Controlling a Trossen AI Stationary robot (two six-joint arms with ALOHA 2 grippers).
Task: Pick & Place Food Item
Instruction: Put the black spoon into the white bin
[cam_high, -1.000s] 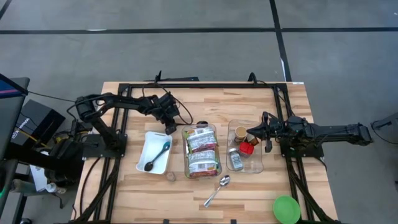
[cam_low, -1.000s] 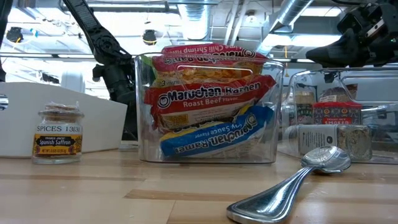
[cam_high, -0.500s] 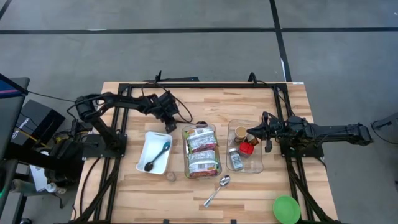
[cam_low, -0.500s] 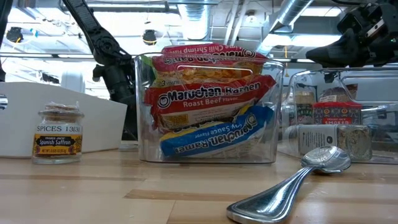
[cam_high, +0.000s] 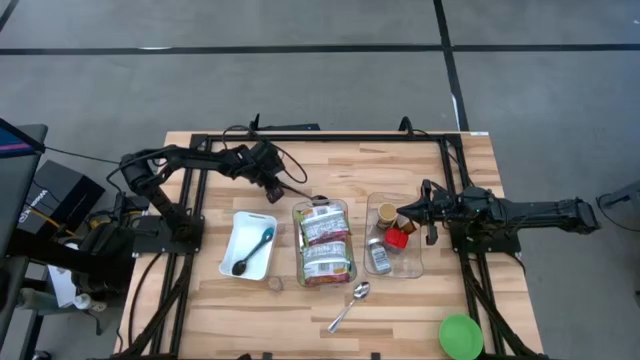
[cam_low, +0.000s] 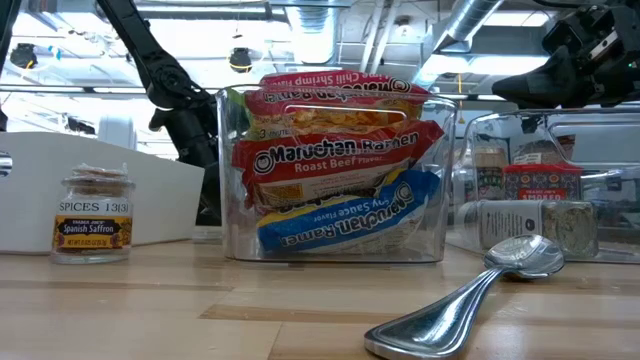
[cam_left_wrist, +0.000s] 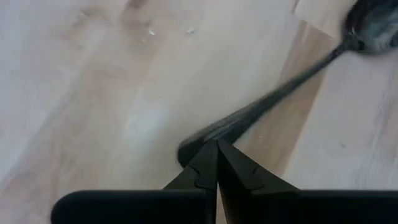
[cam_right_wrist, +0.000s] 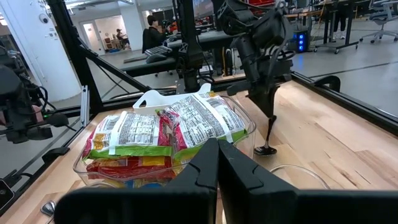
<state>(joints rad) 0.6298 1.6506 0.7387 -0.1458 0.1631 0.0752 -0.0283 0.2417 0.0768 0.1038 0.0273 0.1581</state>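
Note:
Ramen packets (cam_high: 323, 243) (cam_low: 335, 175) fill a clear bin in the middle of the table. My left gripper (cam_high: 283, 187) (cam_left_wrist: 217, 146) is beyond the bin's far left corner, shut on a dark spoon (cam_left_wrist: 280, 93) (cam_right_wrist: 270, 135). My right gripper (cam_high: 404, 214) (cam_right_wrist: 217, 146) is shut and holds nothing. It hangs level over a second clear bin (cam_high: 412, 262) that holds spice jars (cam_high: 380, 255). A small saffron jar (cam_high: 274, 283) (cam_low: 93, 213) stands upright on the wood near the front edge. My left gripper pinches the dark spoon's handle end (cam_left_wrist: 194, 148) between its two fingertips. The fingers slant down from the table's left side and lie roughly along the handle. The handle end is raised, and the spoon slopes down to its bowl (cam_right_wrist: 266, 150), which rests on the table.
A white dish (cam_high: 240, 228) with a teal spoon (cam_high: 262, 240) lies left of the ramen bin. A metal spoon (cam_high: 350, 305) (cam_low: 470, 300) lies near the front edge, and a green round thing (cam_high: 460, 335) sits at the front right. A black frame (cam_high: 320, 137) borders the table.
My left gripper has swung toward the table's far edge, staying shut and taking the spoon's handle end with it. The spoon's bowl has stayed at about the same spot on the table.

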